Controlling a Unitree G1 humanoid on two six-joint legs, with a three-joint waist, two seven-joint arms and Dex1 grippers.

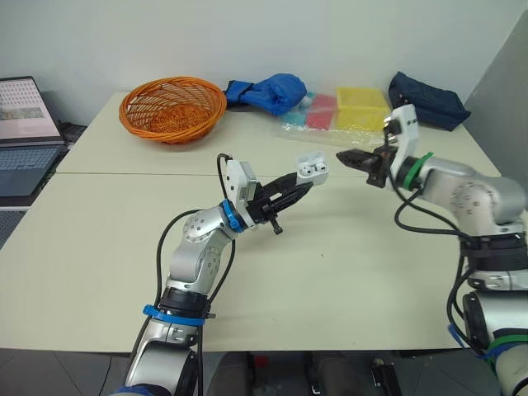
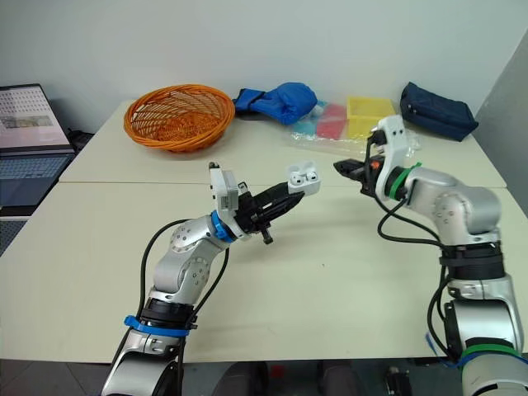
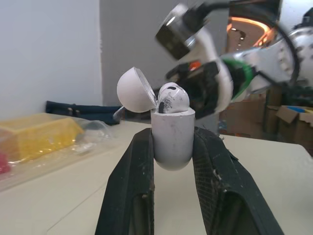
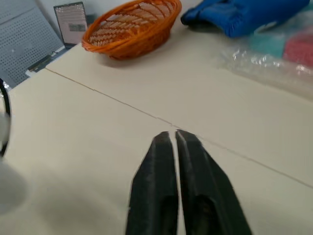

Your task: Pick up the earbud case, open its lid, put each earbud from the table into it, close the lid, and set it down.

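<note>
The pale table [image 1: 346, 272] fills the lower frame, with the orange basket [image 1: 172, 108] at upper left, well apart from my work at centre. My left claw [image 1: 304, 185] is clamped on the earbud case [image 1: 313, 168], holding it above the table just right of centre. The left wrist view shows both fingers [image 3: 128, 181] pressed on the lower body. My right claw [image 4: 175, 139] hovers just beside the case, further right, its two fingers together and empty. The lid [image 3: 134, 90] is tipped open to one side, and an earbud [image 3: 171, 96] sits in the mouth, standing proud of the rim. I judge the lid closing is next, and that is where trouble lies. If I press the lid while the bud is not fully seated, it may jam or pop out. A sideways shove from my right claw could also twist the smooth, rounded case out of my left fingers, since they hold only its lower part.
</note>
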